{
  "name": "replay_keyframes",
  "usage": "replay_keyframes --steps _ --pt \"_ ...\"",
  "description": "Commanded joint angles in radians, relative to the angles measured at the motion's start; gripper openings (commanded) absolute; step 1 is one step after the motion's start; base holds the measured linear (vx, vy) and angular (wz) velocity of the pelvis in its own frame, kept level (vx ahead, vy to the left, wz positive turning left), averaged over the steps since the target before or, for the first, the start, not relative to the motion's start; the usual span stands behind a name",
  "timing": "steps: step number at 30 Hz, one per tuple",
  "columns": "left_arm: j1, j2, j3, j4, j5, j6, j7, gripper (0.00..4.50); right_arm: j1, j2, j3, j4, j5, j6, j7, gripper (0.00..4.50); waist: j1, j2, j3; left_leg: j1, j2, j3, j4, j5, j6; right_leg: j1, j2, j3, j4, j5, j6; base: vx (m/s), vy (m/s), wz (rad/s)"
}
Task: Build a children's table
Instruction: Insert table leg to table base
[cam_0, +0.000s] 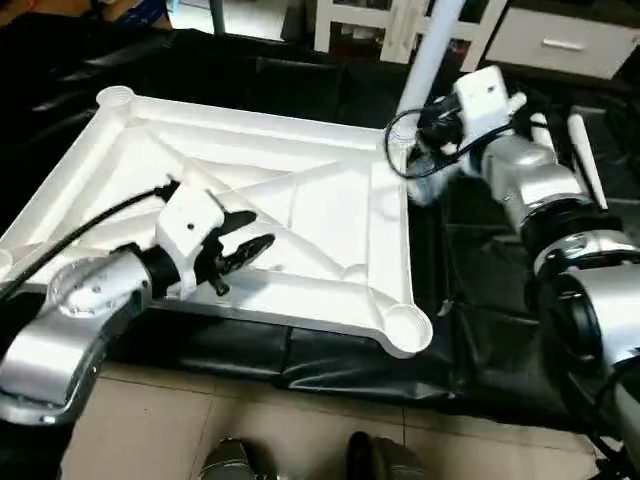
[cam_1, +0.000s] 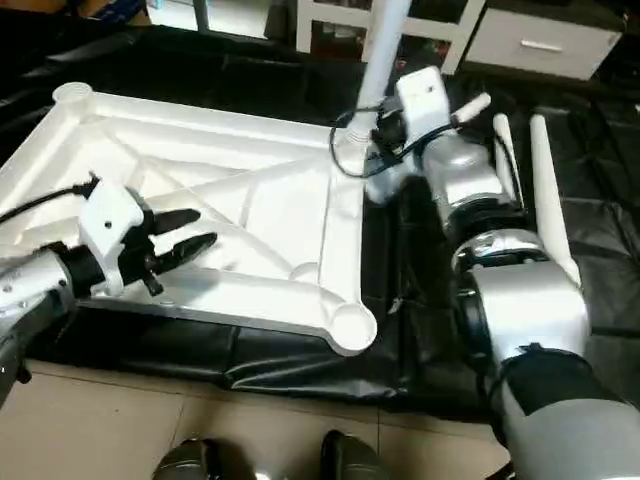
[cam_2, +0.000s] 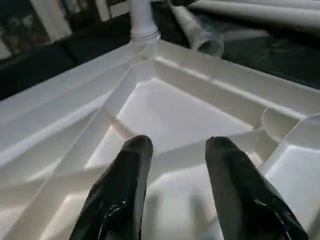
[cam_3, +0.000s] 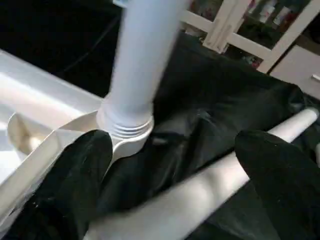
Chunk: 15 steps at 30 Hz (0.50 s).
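One leg (cam_0: 432, 45) upright in the far-right corner socket of the upturned top (cam_0: 250, 215) at frame centre, three sockets empty, spare legs (cam_1: 548, 190) lying at right; right tool (cam_3: 170, 170) wide open short of the threaded base, left tool (cam_2: 175, 185) half open, empty, over ribs.

Head stereo downward, wrist cameras close

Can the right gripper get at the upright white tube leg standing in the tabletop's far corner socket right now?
Probably yes. The right gripper is open, and the upright white tube leg stands just beyond its fingers with nothing between. A loose white tube leg lies on the black cloth beneath it.
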<state>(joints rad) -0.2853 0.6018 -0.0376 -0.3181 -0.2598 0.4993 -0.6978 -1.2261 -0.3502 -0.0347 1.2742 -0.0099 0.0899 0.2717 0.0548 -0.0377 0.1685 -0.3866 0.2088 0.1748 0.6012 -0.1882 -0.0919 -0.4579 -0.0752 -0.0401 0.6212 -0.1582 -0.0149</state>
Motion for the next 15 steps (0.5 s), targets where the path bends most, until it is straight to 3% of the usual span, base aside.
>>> replay_keyframes --steps 1,6,8,10,12,15 --pt "-0.003 0.019 -0.025 0.014 0.002 -0.01 -0.036 2.05 0.021 -0.018 -0.025 -0.039 0.024 0.025 0.022 4.38 0.002 0.026 -0.1 0.014 -0.002 0.016 -0.053 -0.038 0.075 0.08 -0.032 0.033 -0.026 0.078 -0.332 0.0 0.0 0.0" --pt "-0.026 0.009 -0.025 0.031 0.006 -0.017 -0.036 2.05 0.072 -0.032 -0.032 -0.101 0.036 0.044 0.058 4.38 0.003 0.028 -0.106 0.016 0.001 0.016 -0.051 -0.045 0.077 0.081 -0.032 0.032 -0.026 0.066 -0.349 0.0 0.0 0.0" --pt "-0.038 -0.001 -0.023 0.042 0.008 -0.022 -0.027 2.05 0.089 -0.037 -0.053 -0.12 0.053 0.053 0.049 4.38 0.005 0.028 -0.113 0.018 0.002 0.016 -0.049 -0.055 0.068 0.083 -0.032 0.032 -0.025 0.055 -0.349 0.0 0.0 0.0" --pt "-0.043 -0.009 -0.021 0.046 0.01 -0.021 -0.014 2.05 0.095 -0.037 -0.077 -0.122 0.073 0.071 0.037 4.38 0.005 0.026 -0.112 0.017 0.002 0.016 -0.05 -0.075 0.06 0.082 -0.032 0.032 -0.026 0.037 -0.347 0.0 0.0 0.0" --pt "-0.049 -0.067 -0.006 0.062 0.02 -0.03 0.062 2.05 0.109 -0.024 -0.135 -0.103 0.129 0.129 0.005 4.38 0.004 0.026 -0.115 0.016 0.002 0.017 -0.049 -0.097 0.052 0.084 -0.032 0.034 -0.028 0.011 -0.337 0.0 0.0 0.0" --pt "-0.042 -0.096 -0.008 0.067 0.028 -0.042 0.092 2.05 0.103 -0.006 -0.158 -0.081 0.146 0.148 -0.016 4.38 0.005 0.028 -0.121 0.015 0.0 0.016 -0.047 -0.086 0.054 0.085 -0.033 0.034 -0.026 0.015 -0.331 0.0 0.0 0.0"
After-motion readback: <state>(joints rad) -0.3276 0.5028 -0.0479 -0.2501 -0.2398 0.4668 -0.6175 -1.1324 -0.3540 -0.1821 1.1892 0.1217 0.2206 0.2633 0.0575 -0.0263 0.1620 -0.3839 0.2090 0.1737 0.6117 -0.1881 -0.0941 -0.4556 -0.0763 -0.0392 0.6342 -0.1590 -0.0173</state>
